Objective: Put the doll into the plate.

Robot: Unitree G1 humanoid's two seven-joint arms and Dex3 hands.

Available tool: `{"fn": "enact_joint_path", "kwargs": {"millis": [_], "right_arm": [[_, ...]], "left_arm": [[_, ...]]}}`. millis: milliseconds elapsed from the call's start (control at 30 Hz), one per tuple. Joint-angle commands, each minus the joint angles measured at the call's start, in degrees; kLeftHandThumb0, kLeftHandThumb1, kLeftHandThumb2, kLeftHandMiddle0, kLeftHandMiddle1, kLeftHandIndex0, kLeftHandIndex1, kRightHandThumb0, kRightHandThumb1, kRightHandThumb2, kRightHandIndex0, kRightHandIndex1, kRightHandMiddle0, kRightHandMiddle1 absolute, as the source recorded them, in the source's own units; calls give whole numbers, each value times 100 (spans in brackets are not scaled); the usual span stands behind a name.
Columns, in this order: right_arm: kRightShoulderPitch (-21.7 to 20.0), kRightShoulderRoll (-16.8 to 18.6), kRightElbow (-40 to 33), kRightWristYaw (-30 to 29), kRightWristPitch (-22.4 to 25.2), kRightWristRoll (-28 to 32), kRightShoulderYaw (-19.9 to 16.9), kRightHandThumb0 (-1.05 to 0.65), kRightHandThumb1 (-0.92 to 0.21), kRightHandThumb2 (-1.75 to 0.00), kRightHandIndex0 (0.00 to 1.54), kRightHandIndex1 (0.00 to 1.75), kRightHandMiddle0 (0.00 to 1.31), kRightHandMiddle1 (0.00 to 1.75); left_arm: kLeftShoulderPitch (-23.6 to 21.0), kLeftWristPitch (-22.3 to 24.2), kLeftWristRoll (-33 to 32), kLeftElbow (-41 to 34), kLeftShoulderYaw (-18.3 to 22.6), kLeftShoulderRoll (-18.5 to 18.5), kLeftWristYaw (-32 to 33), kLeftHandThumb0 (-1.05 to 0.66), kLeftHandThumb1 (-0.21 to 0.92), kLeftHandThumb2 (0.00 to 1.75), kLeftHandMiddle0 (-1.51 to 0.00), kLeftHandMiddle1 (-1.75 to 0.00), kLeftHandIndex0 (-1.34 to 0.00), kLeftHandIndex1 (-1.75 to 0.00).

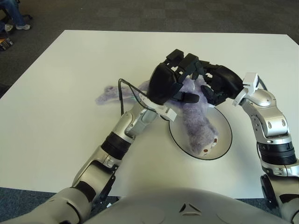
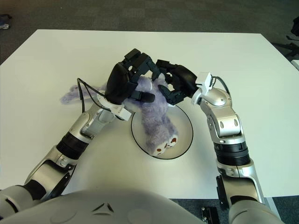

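Left eye view: we list from plate (image 1: pixel 223 140).
Doll (image 1: pixel 198 126): legs inside plate, tail past its left rim.
Left hand (image 1: pixel 180 79), right hand (image 1: pixel 212 86): both clasp doll at plate's far rim.
Table (image 1: pixel 60 116): we see bare room all round plate.

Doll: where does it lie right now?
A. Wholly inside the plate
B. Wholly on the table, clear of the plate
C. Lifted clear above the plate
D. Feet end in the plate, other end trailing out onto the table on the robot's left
D. The doll has its feet end lying in the plate, while its purple tail reaches left onto the table, with the left hand and right hand both closed on its middle.
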Motion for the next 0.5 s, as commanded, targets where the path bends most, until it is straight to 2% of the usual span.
{"fn": "enact_joint_path", "kwargs": {"millis": [0,33,100,167,333,367,467], "right_arm": [[184,-403,-377,-345,-246,-872,41,-1,-34,-130,48,175,47,175],[154,-549,-388,-516,-254,-1381,182,-1,-33,-130,49,175,47,175],[56,-708,-383,-716,-183,-2077,406,-1,-31,-133,50,175,49,175],[-8,-755,-406,-795,-92,-2434,526,-1,-29,-135,52,175,50,175],[-190,-688,-442,-925,83,-3049,709,-1,-26,-138,54,175,52,175],[-172,-672,-457,-951,66,-3105,695,-1,-17,-146,66,175,61,165],[-149,-590,-465,-1042,-24,-3202,660,-1,-1,-161,82,175,70,159]], "left_arm": [[-54,-47,80,65,14,32,120,-1,87,58,-18,-173,-5,-145],[-60,-59,107,80,15,40,167,-21,81,64,-12,-171,-3,-136],[-73,-67,162,108,15,49,257,-41,80,68,-6,-165,-2,-123],[-84,-65,198,124,10,54,316,-55,83,65,-3,-157,-1,-110],[-99,-26,308,162,4,67,450,-69,90,63,-1,-145,0,-96],[-104,-18,318,167,4,65,462,-71,91,62,-1,-141,0,-96],[-115,-16,341,189,13,73,509,-74,92,61,-1,-134,0,-96]]}}
